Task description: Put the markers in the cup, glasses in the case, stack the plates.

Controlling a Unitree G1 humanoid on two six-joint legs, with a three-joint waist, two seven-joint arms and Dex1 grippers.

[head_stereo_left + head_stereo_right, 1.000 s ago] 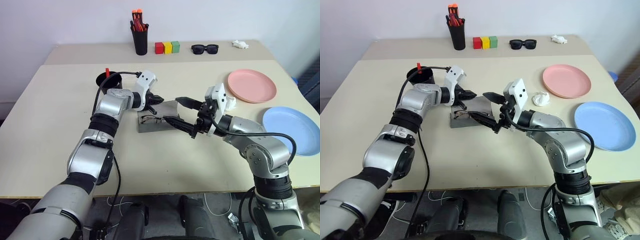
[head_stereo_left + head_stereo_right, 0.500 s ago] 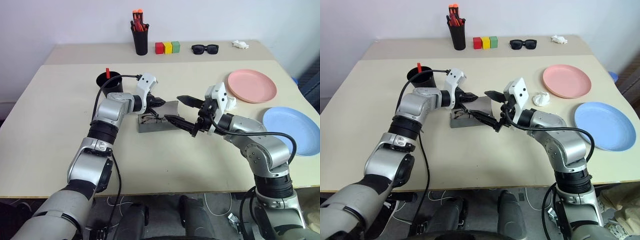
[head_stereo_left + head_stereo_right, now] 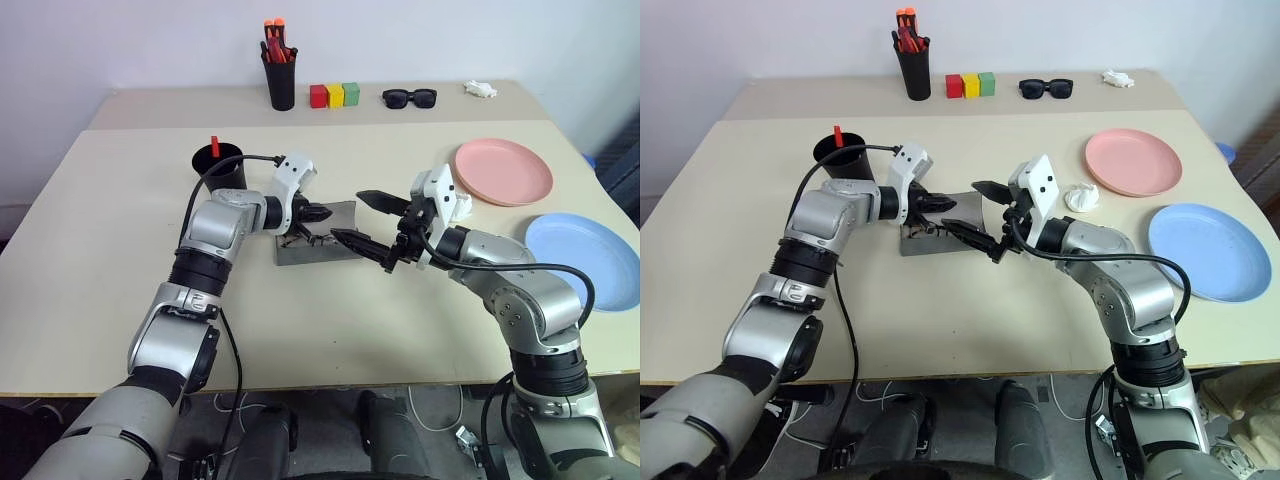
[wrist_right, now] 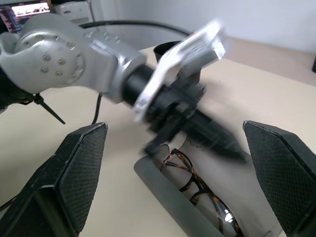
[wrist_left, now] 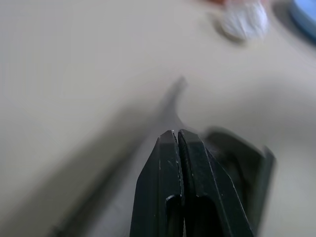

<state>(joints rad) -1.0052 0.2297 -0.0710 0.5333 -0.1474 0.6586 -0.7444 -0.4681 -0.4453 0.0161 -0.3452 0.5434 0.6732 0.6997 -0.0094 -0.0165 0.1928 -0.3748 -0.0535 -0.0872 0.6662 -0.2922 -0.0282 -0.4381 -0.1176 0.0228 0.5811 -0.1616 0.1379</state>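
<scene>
Hovering with its two black fingers pressed together on nothing, the left gripper [image 3: 322, 212] hangs just above the raised lid of the grey fabric-covered oblong case [image 3: 318, 250], which lies open on the beige table [image 3: 120, 260]. Just beside it, the right gripper [image 3: 370, 222] has its jaws spread wide and empty, one finger over the case's end. Inside the case lie the brown-and-black tortoiseshell glasses [image 4: 197, 190] with clear lenses. Behind the left arm stands the wide black tapered plastic cup [image 3: 219, 164], a bright red marker [image 3: 214, 146] upright in it. Well apart to the right, the salmon pink round plate [image 3: 504, 171] and the light blue round plate [image 3: 590, 262] lie side by side, unstacked.
</scene>
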